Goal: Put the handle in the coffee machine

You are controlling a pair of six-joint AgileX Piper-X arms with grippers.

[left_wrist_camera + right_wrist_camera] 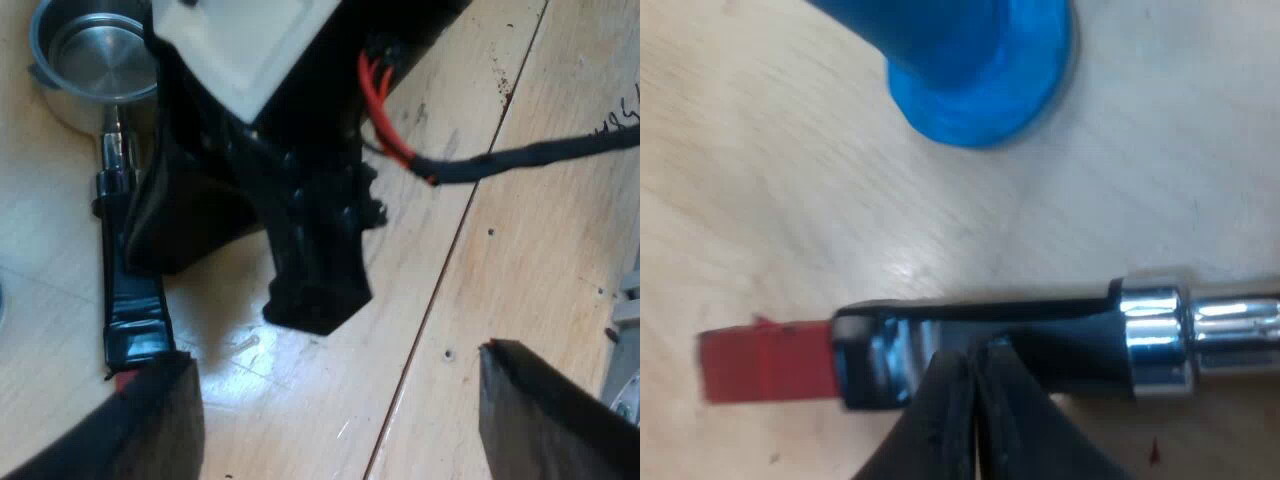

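Observation:
The metal holder lies flat on the wooden table. Its round basket (pixel 95 60) is empty, and its dark handle (pixel 132 300) ends in red (pixel 124 379). My right gripper (pixel 315 300) is down beside that handle. Seen from its own wrist, the right gripper (pixel 975 385) is shut, its tips over the middle of the dark handle (pixel 1040 335), between the red end (pixel 765 365) and the chrome neck (pixel 1160 335); nothing is between the fingers. My left gripper (pixel 338 395) hangs open above the table, one finger (pixel 140 425) by the red end.
A blue tamper (pixel 980 70) stands on the table (pixel 760 180) close to the handle. A seam between boards (pixel 440 270) runs past the right gripper. A grey object (pixel 625 300) shows beyond my left gripper's other finger.

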